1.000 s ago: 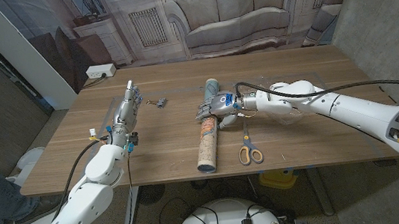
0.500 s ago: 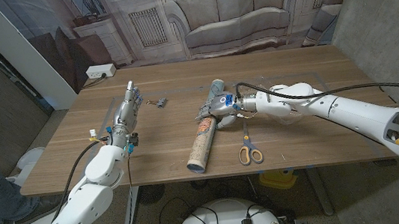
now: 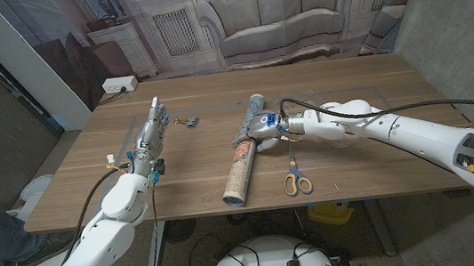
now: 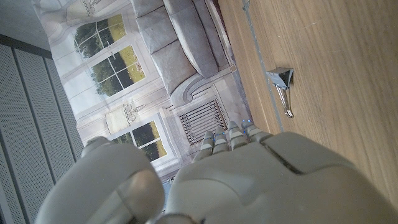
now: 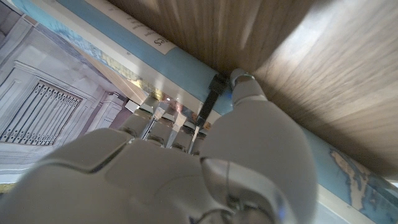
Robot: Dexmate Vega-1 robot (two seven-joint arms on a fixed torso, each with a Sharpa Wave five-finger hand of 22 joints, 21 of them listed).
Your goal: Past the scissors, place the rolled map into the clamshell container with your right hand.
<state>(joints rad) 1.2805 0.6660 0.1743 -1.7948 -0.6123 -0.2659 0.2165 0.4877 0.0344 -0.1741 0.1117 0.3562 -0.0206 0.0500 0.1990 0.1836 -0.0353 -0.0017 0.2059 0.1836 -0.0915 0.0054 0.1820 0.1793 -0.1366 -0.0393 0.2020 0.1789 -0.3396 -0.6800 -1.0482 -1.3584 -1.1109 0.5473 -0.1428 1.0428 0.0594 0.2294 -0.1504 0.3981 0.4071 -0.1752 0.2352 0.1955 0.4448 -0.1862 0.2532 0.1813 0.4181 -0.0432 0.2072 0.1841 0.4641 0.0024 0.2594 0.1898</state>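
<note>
Two white robot arms reach over a rectangular brown wooden table [image 3: 179, 171], one from each near corner. On the robot's left, the left hand [image 3: 151, 132] stands over the boards with its fingers straight and close together, holding nothing; bare wood lies between it and the table's left edge. Just to the right of its fingers, toward the table's middle, a small grey metal binder clip [image 3: 189, 120] [image 4: 281, 79] lies on the wood, apart from the hand. A wide strip of bare wood separates that hand from the rolled map [image 3: 244, 154], a long paper tube with a pale blue upper part and a brown printed lower part, which lies slanted in the middle of the table, its near open end close to the front edge and its far end pointing toward the back. The right hand [image 3: 253, 129] is closed around the tube's upper part; the right wrist view shows its fingers [image 5: 165, 118] curled against the blue paper [image 5: 180, 65]. Just right of the tube's near half, orange-handled scissors [image 3: 295, 176] lie on the wood with blades pointing away from the front edge, apart from the tube. Under the right forearm sits something clear and glossy [image 3: 345, 134], probably the clamshell container, though its outline is hard to tell. Beyond it, bare wood runs to the table's right edge.
</note>
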